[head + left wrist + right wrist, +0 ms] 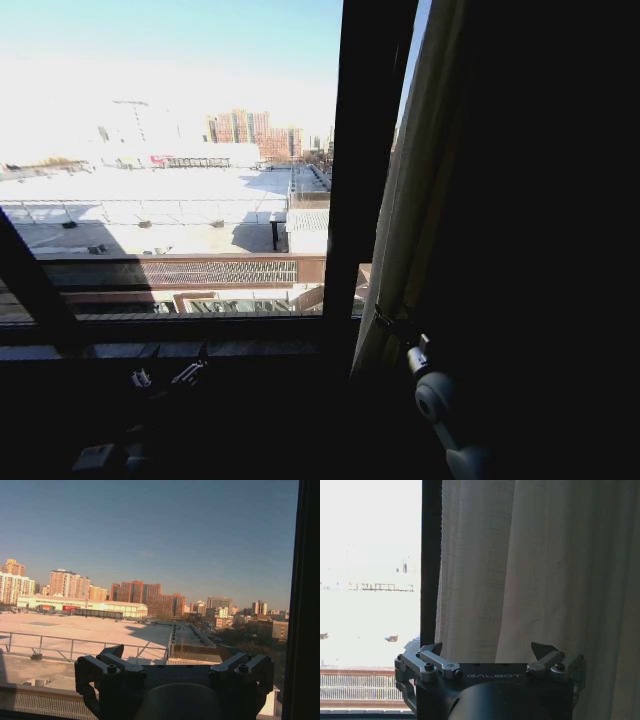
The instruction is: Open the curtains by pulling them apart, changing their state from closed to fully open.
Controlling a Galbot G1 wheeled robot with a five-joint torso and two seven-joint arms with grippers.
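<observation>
From the head, one curtain [415, 200] shows, a pale pleated strip bunched up on the right side of the window, just right of a dark frame bar [365, 160]. Left of the bar the glass is bare, with snowy roofs and tall buildings [250, 127] far off. The right gripper [392, 325] is low by the curtain's bottom edge, right against the cloth (it is too dark there to tell how its jaws stand from here). The left gripper [165, 378] is low by the window sill [100, 350], well apart from the curtain.

From the left wrist, the left gripper [172, 655] has its jaws wide with nothing in them. Past it are the glass, a railed roof [85, 635] and a row of buildings. A dark bar [305, 600] stands at one side.

From the right wrist, the right gripper [490, 650] has its jaws wide, holding nothing. The curtain [535, 570] hangs just beyond them, its folds running straight down. Its edge lies beside a dark bar [431, 560], with bright window past that.
</observation>
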